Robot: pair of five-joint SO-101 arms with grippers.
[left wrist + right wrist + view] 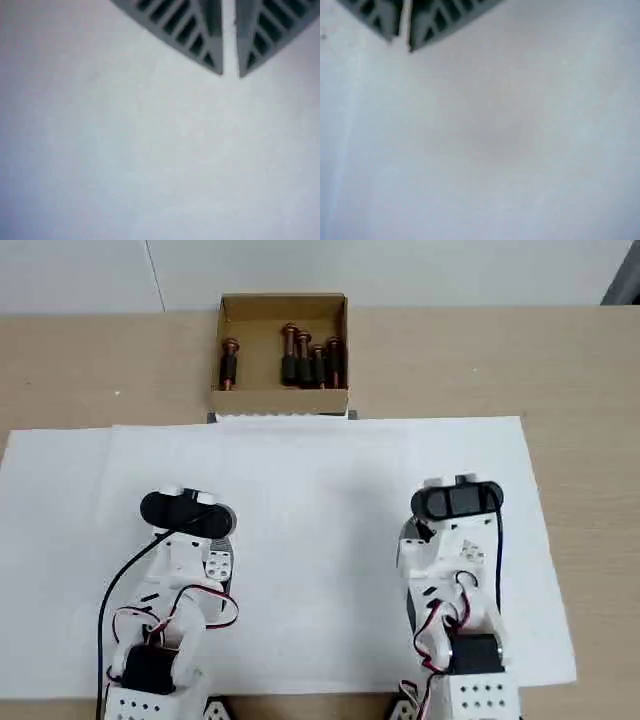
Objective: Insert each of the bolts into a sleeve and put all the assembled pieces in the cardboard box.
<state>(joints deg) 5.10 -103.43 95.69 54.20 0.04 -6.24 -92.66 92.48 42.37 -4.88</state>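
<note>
The cardboard box point(283, 308) stands at the back of the table, just beyond the white paper sheet point(320, 480). Inside it lie several copper bolts in black sleeves: one apart on the left point(229, 363) and a cluster on the right point(312, 358). Both arms are folded back near the front edge, over the paper. My left gripper point(230, 74) is shut with nothing in it, close above the white paper point(150, 160). My right gripper point(400, 46) is shut too and holds nothing, over the same sheet point(510, 150).
Bare wooden table point(80, 370) lies on both sides of the box and past the paper's edges. The left arm's body point(175, 580) and the right arm's body point(455, 580) stand at the front, with the paper between them free.
</note>
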